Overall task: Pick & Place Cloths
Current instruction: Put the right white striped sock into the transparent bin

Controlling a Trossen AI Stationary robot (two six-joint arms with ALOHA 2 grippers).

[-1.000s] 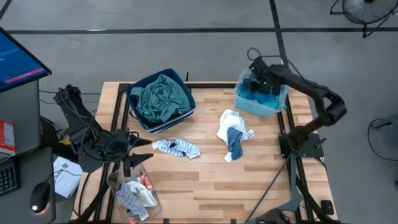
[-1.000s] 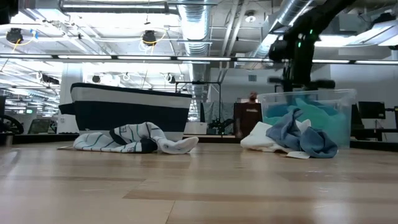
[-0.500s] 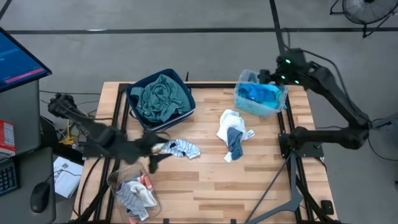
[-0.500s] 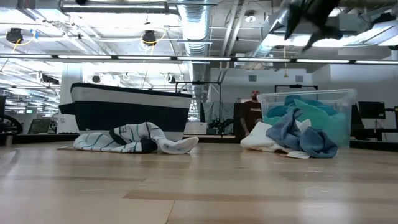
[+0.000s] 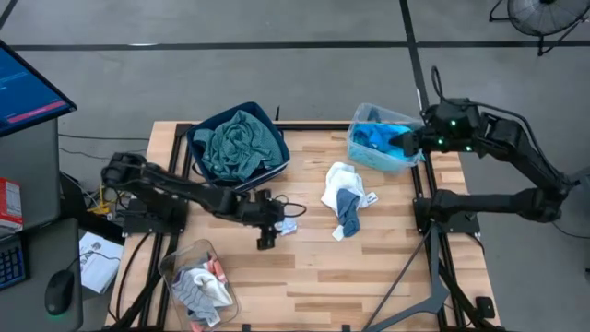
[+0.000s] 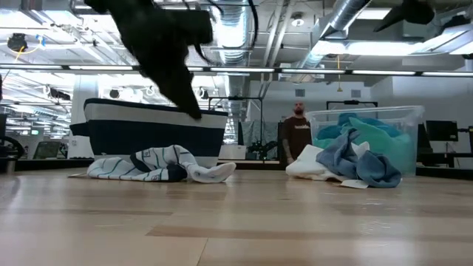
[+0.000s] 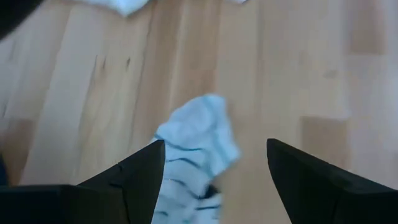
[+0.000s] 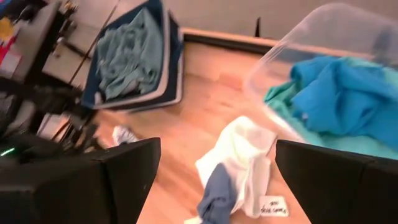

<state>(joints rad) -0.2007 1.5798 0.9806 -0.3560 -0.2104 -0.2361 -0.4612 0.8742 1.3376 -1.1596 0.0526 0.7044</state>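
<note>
The striped white socks lie on the desk just in front of the dark blue bin, which holds the teal-green checked shirt. The left tool hangs right over these socks, fingers spread and grasping nothing. The right tool sits released and empty at the edge of the clear tub of blue and turquoise tops, with a white-and-blue garment heap on the desk between.
</note>
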